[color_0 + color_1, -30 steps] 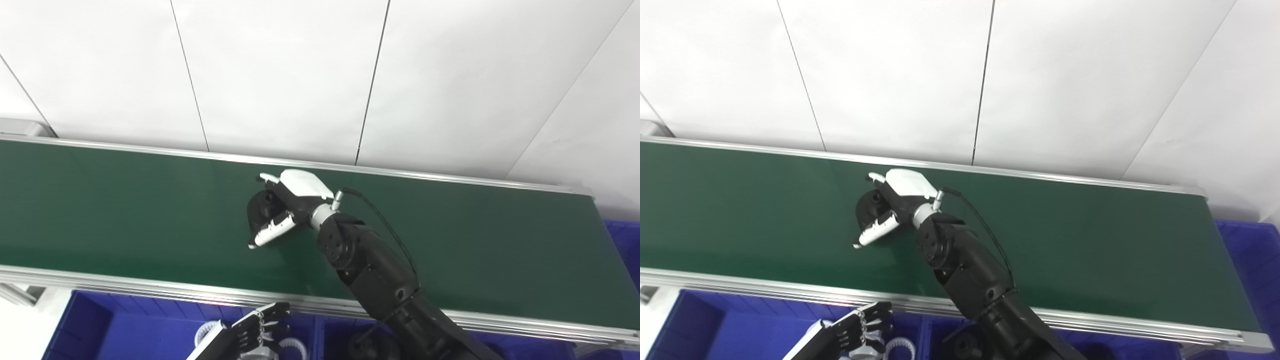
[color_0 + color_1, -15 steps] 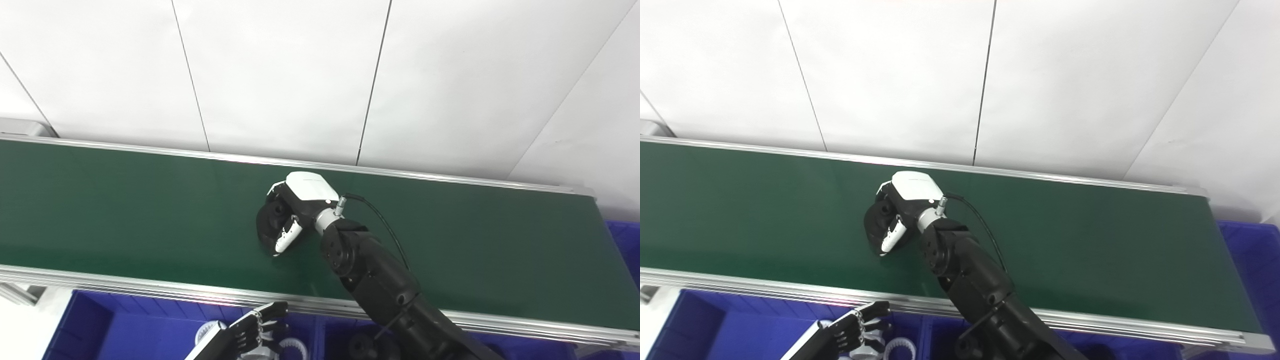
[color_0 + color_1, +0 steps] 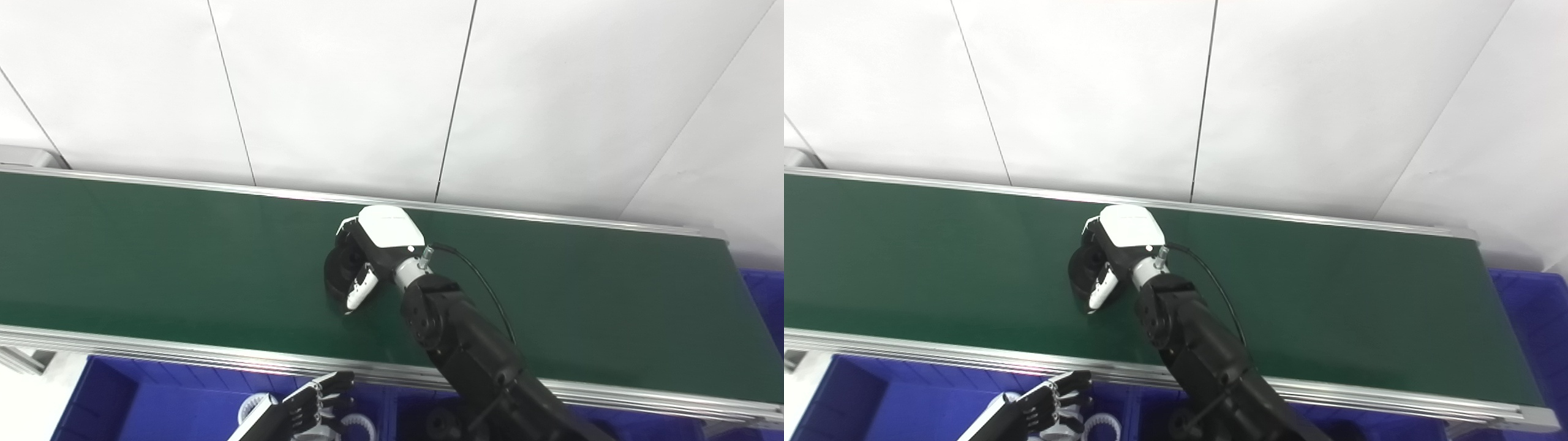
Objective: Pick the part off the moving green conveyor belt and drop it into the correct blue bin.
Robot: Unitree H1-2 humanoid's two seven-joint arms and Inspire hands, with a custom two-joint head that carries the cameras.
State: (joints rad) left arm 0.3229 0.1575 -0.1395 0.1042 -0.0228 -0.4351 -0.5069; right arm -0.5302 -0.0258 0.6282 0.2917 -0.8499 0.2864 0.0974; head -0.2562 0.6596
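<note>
A black round part (image 3: 338, 277) lies on the green conveyor belt (image 3: 153, 257) near its middle. My right hand (image 3: 370, 251) reaches over the belt and is closed around the part, fingers curled over its far side and the thumb (image 3: 357, 291) against its near side. The part seems to rest on the belt still. My left hand (image 3: 312, 404) hangs low at the bottom edge, over a blue bin (image 3: 153, 404), fingers apart and empty. The same scene shows in the right eye view, with the right hand (image 3: 1115, 248) on the part (image 3: 1083, 275).
Blue bins run below the belt's near rail; one holds white ring parts (image 3: 358, 422), another black parts (image 3: 444, 422). A further blue bin (image 3: 762, 294) stands at the belt's right end. A white panelled wall (image 3: 392, 92) rises behind the belt.
My right hand's fingers and thumb have closed around the black part, and hand and part have shifted a little to the right along the belt. My left hand has not moved.
</note>
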